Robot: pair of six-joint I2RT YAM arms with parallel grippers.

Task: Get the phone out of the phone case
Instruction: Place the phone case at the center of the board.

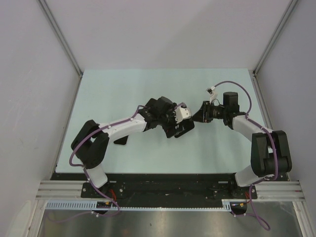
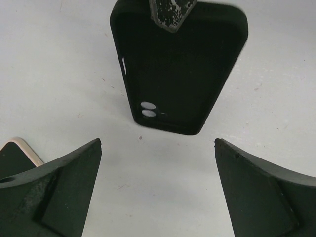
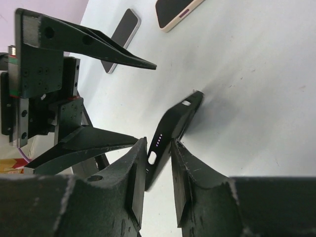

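Observation:
My right gripper (image 3: 159, 143) is shut on one end of the black phone case (image 3: 180, 116). The case is tilted, with its far end lower but clear of the table. In the left wrist view the phone case (image 2: 177, 69) is empty: the pale table shows through its camera holes. My left gripper (image 2: 158, 142) hangs wide open just short of the case's lower end, touching nothing. From above, the left gripper (image 1: 181, 129) and the right gripper (image 1: 197, 118) face each other at mid-table. A phone (image 2: 17, 153) with a cream rim lies flat beside the left finger and shows again as the cream-rimmed phone (image 3: 175, 11).
A second phone (image 3: 121, 37), dark with a silver rim, lies flat further off; from above this second phone (image 1: 120, 140) sits partly under the left arm. The pale green table (image 1: 148, 94) is walled by grey panels on three sides.

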